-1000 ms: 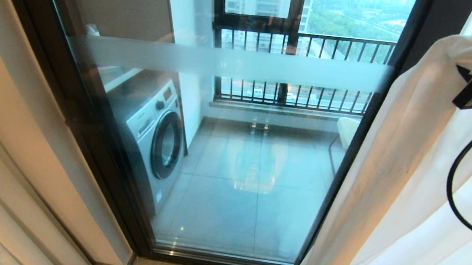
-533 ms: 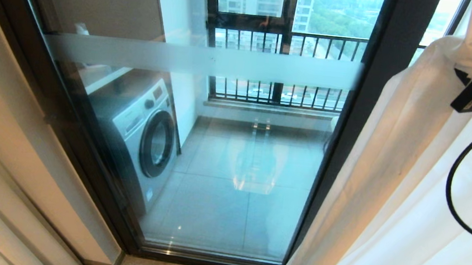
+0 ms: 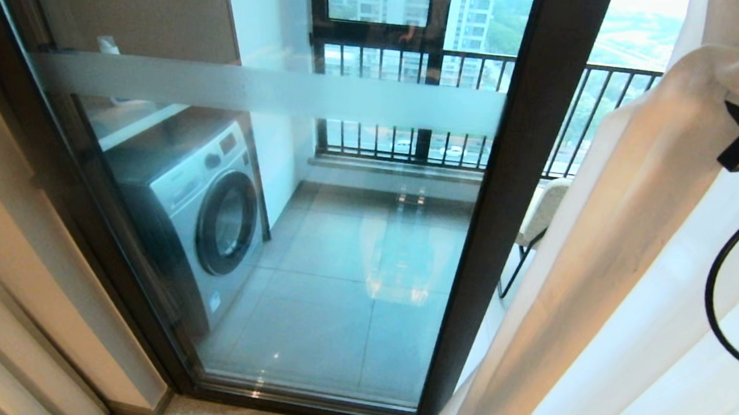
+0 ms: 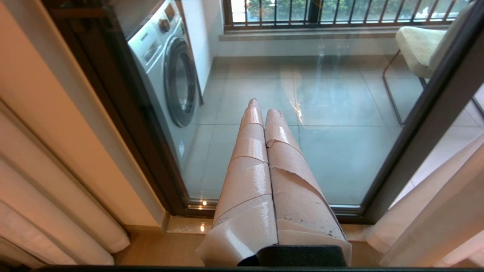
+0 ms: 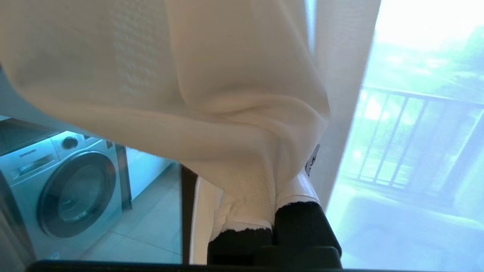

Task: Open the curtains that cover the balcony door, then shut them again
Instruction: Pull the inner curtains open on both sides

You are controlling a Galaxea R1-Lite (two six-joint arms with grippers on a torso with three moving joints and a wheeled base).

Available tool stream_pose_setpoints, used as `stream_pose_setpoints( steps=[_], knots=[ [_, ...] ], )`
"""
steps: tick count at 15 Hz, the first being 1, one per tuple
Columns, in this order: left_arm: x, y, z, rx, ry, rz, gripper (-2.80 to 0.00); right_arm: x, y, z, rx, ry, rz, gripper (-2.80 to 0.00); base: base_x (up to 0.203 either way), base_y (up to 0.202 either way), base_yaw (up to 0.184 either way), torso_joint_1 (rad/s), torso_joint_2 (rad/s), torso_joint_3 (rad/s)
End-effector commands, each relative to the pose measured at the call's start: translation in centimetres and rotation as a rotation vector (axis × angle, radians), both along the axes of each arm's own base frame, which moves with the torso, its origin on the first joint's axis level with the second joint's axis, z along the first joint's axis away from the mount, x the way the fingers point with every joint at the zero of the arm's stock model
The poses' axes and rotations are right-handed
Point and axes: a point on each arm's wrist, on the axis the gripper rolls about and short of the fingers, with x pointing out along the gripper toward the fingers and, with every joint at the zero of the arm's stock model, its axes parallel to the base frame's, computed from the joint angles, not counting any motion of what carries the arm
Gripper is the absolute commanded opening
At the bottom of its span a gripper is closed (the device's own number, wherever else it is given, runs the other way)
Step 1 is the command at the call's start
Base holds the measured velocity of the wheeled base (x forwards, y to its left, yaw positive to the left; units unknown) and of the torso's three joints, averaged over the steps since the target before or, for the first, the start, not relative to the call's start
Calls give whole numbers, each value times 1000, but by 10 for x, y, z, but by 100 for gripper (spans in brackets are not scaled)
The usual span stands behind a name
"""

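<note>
Right wrist view: my right gripper (image 5: 261, 196) is pinched on a bunch of the curtains (image 5: 227, 113), which hang at the right of the door (image 3: 514, 181). My left gripper (image 4: 261, 109) is closed and empty, low before the glass. Beyond it I see a washer (image 3: 207, 199).

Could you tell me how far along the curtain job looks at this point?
Opening looks largely done: the balcony door with its frosted band is uncovered, and the sheer curtain is bunched at the right. In hand: the right gripper is shut on a pinched fold of it. The left gripper hangs shut and empty. Closing the curtains again is left.
</note>
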Motion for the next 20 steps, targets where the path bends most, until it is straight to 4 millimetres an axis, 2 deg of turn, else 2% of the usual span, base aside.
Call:
stream_pose_setpoints(
  steps=[1,20],
  knots=[
    [0,0,0,0,2,1,-280,-1,-1,-1,-1,-2,-4,-280,0,-195,2,-2,3,2],
    [0,0,0,0,1,0,-280,-2,-11,-1,10,0,-41,-280,0,-187,1,1,2,3]
  ],
)
